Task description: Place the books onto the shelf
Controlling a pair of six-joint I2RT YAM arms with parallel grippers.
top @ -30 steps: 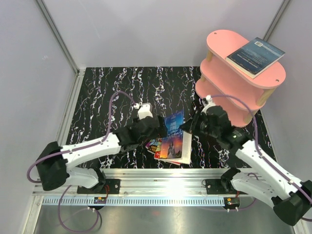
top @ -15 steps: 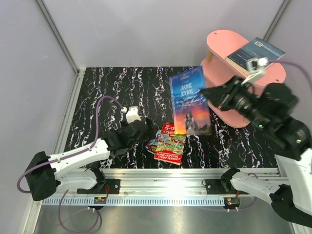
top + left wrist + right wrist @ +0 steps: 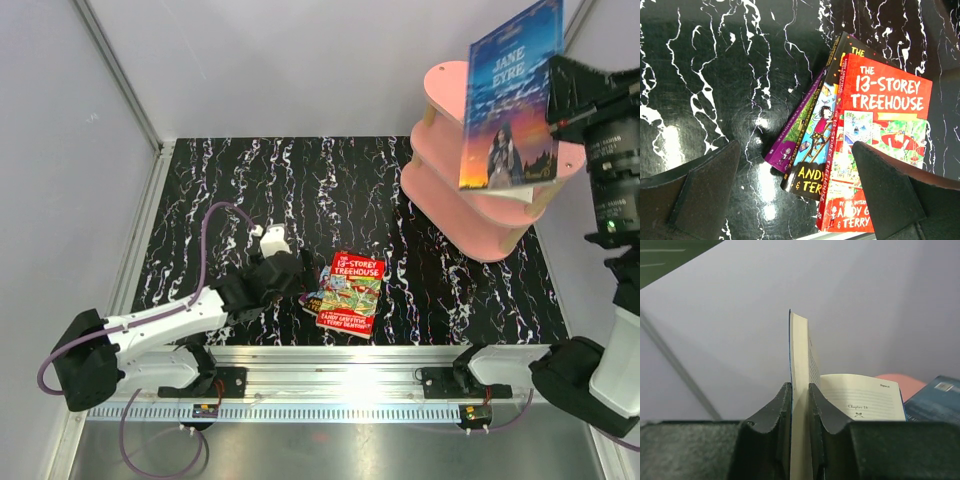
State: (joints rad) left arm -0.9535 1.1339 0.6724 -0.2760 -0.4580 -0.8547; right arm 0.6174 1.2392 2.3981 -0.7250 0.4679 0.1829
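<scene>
Dark-blue book [image 3: 936, 401] on pink shelf [image 3: 445, 88]; right tool [image 3: 800, 395] holds paperback [image 3: 510, 100].

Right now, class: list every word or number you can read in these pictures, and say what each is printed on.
"JANE EYRE": cover of the paperback in the right gripper.
"THE 13-STOREY TREEHOUSE": red book on the table.
"Chapter": the paperback's open page; its number is blurred.
Dark-blue book on the shelf: label too small.
</scene>
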